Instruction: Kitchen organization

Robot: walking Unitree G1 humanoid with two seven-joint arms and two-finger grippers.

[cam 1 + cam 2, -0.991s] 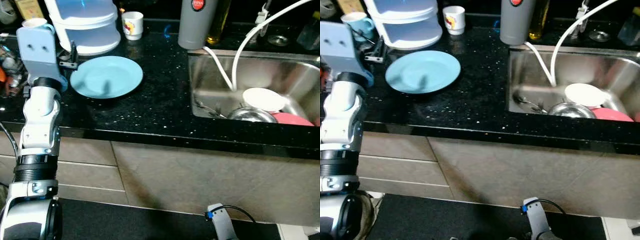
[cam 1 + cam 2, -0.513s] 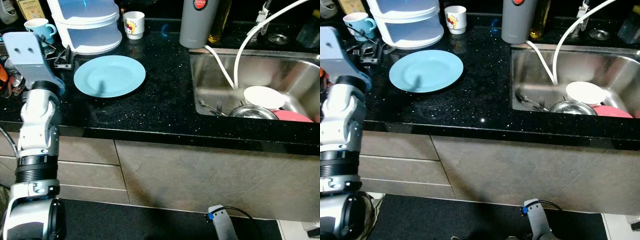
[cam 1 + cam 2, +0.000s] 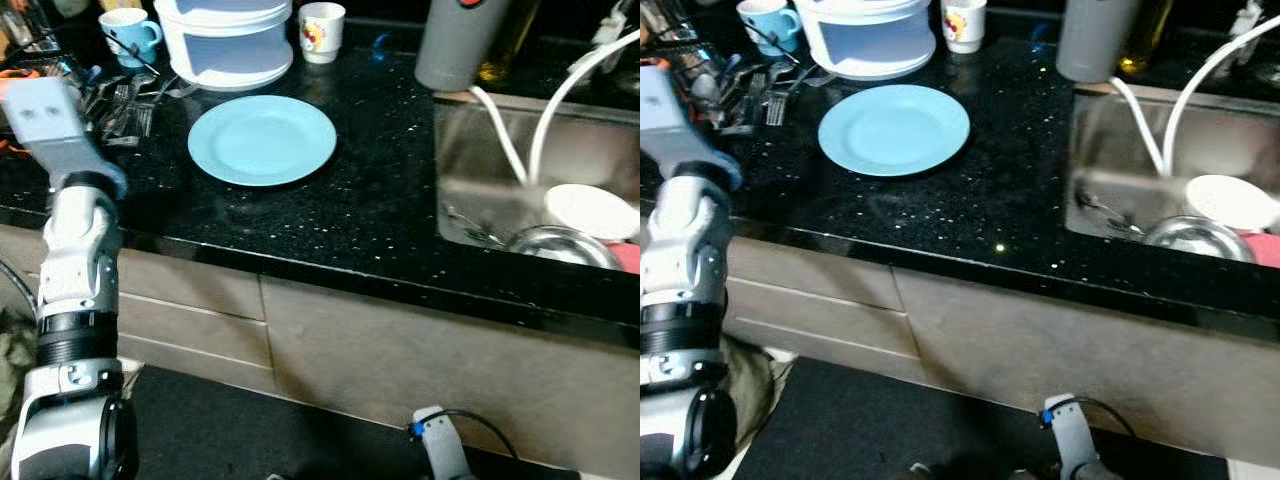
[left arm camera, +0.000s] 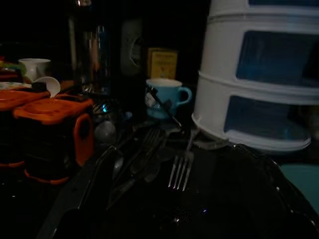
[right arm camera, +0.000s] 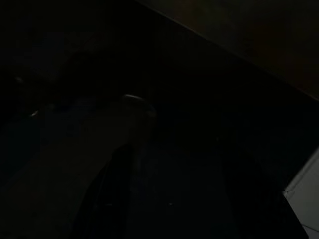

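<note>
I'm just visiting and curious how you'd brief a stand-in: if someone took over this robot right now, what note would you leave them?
Left arm is raised at the counter's left end; its wrist camera looks over the loose forks lying on the black counter. Whether its fingers are open is unclear. Right arm hangs idle.
Things: light blue plate flat on the counter, in front of the white stacked container; blue mug and white cup at the back; white bowl and a steel bowl in the sink.
Done: nothing held or visibly sorted.
Left: cutlery, plate and sink dishes.
</note>
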